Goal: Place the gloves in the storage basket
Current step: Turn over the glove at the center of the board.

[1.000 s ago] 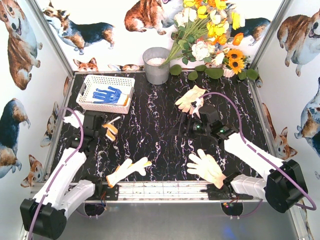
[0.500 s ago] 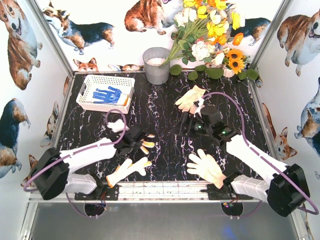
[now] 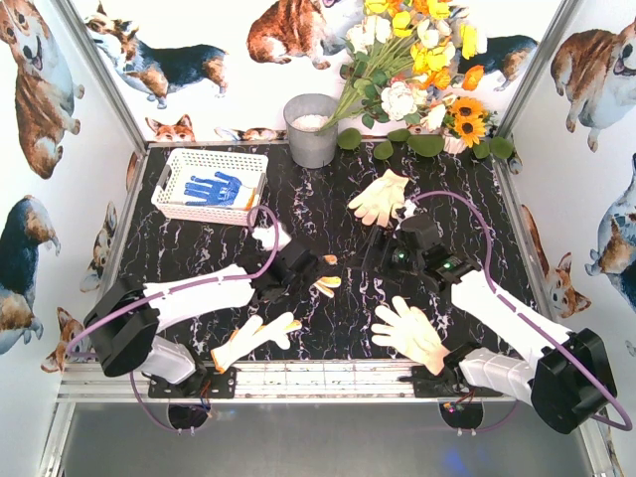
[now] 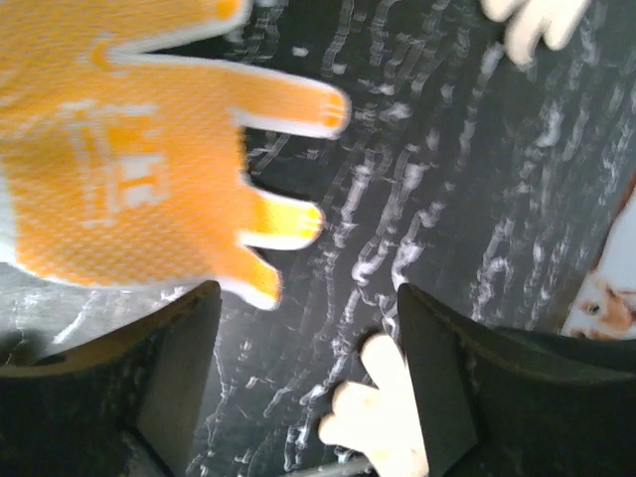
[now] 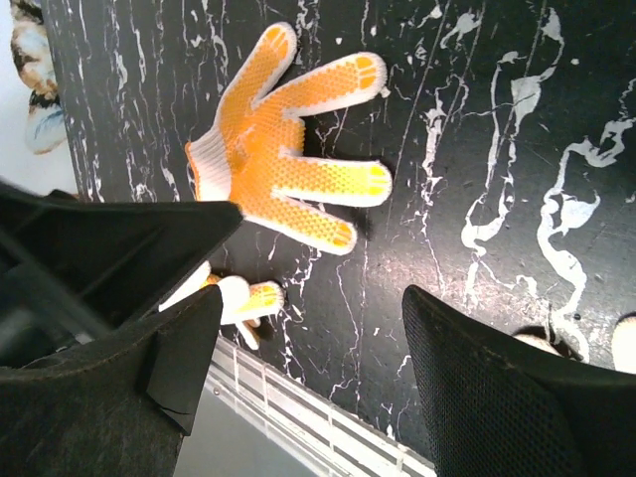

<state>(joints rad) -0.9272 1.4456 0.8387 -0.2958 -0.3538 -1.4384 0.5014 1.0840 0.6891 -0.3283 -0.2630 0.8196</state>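
Note:
The white storage basket (image 3: 214, 153) stands at the back left with a blue-patterned glove (image 3: 214, 189) inside. My left gripper (image 3: 316, 273) (image 4: 308, 388) reaches to the table's middle, jaws open and empty. An orange-palmed glove (image 3: 326, 286) (image 4: 129, 169) (image 5: 283, 159) lies spread flat just beyond its fingertips. My right gripper (image 3: 374, 260) (image 5: 308, 368) hovers open to that glove's right, holding nothing. Three more gloves lie on the table: a cream one (image 3: 381, 197) at the back, a cream one (image 3: 409, 331) near the right base, and a yellowish one (image 3: 253, 338) (image 5: 234, 298) by the front rail.
A grey metal bucket (image 3: 311, 129) and a flower bunch (image 3: 417, 79) stand against the back wall. An aluminium rail (image 3: 328, 378) (image 5: 298, 417) runs along the near edge. Corgi-printed walls close in the left, right and back sides. Pale glove fingertips (image 4: 383, 427) show between the left jaws.
The left arm swung from the left side to the table's middle with the orange glove, then opened its jaws, and the glove now lies on the table. The right arm hardly moved.

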